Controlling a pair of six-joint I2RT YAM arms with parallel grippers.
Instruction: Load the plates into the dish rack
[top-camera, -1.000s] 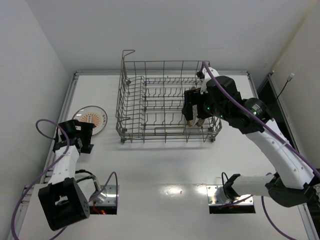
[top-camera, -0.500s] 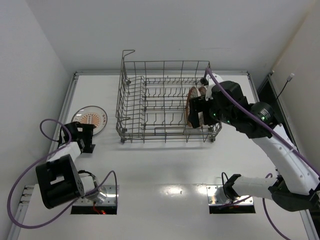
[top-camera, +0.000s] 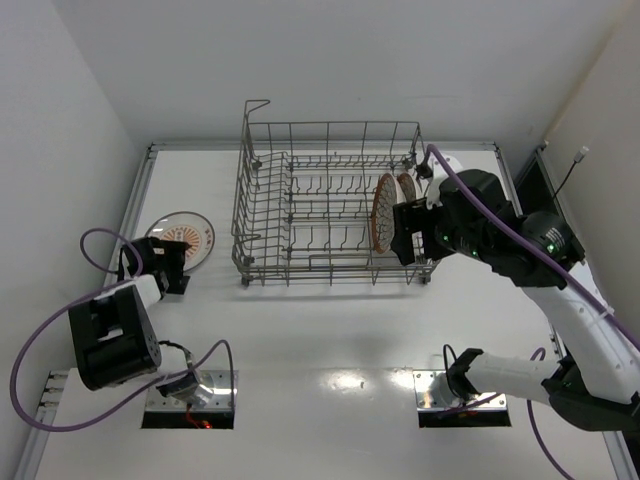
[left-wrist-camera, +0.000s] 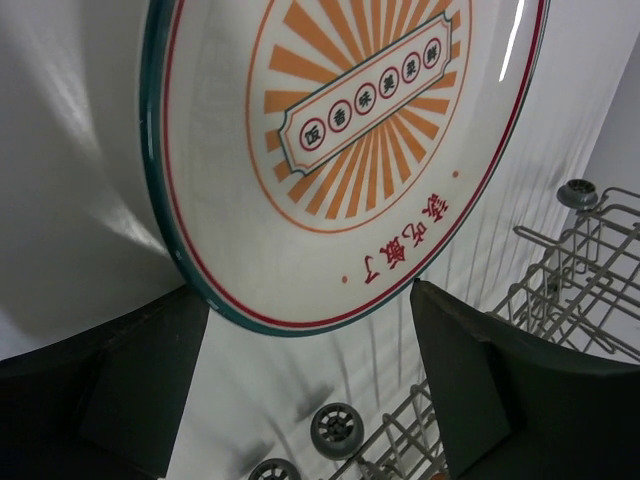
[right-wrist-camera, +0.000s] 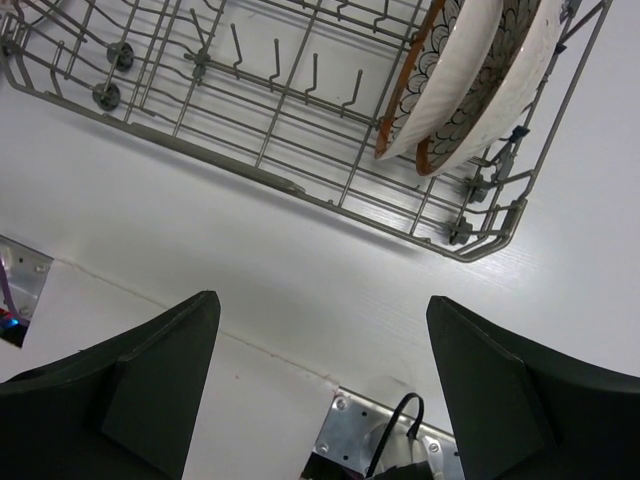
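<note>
The orange sunburst plate (top-camera: 184, 238) lies on the table left of the dish rack (top-camera: 300, 215). In the left wrist view it (left-wrist-camera: 340, 150) fills the upper frame. My left gripper (top-camera: 168, 268) is open at the plate's near rim, with both fingers spread along the rim (left-wrist-camera: 310, 370). Two brown-rimmed plates (top-camera: 381, 212) (top-camera: 405, 184) stand on edge at the rack's right end. They also show in the right wrist view (right-wrist-camera: 430, 75) (right-wrist-camera: 505, 85). My right gripper (top-camera: 404, 238) is open and empty above the rack's front right corner (right-wrist-camera: 320, 385).
The grey wire rack (right-wrist-camera: 250, 100) has tall sides, upright tines and small wheels (left-wrist-camera: 335, 428) underneath. Two metal base plates (top-camera: 462, 398) (top-camera: 190, 400) sit at the table's near edge. Walls close in the table on the left, back and right.
My right gripper has let go of a brown-rimmed plate, left it standing in the rack and drawn back to the right. My left arm has swung round while its gripper stays by the sunburst plate.
</note>
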